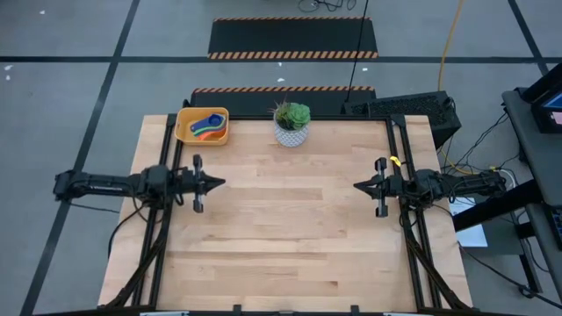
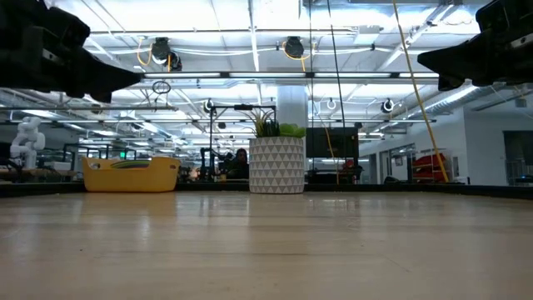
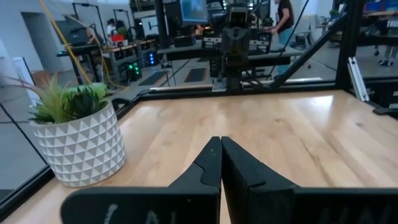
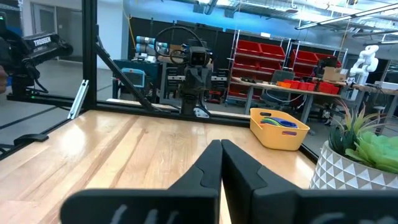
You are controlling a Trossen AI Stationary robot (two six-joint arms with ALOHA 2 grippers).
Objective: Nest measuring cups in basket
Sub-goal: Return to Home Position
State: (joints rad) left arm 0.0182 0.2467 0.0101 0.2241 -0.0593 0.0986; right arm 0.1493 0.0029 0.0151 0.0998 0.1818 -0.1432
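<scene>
Left gripper (image 1: 219, 182) fingers pressed together, empty, above table's (image 1: 290, 228) left side. Right gripper (image 1: 358, 186) likewise closed, empty, opposite side. Measuring cups (image 1: 208, 128) lay nested inside yellow basket (image 1: 185, 128), far left corner, beside potted plant (image 1: 291, 124).

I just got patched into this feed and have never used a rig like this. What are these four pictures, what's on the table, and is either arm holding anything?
You are looking at two dark robot arms at a wooden table. One camera looks straight down from above, one sits level with the tabletop, and one rides on each wrist.

From above, the left gripper and the right gripper hang over the table's sides, pointing at each other. Both are shut and hold nothing.

At the far edge stands a yellow basket with the measuring cups already inside. Beside it, apart from it, is a white pot with a green plant. Nothing else lies on the wood.
</scene>
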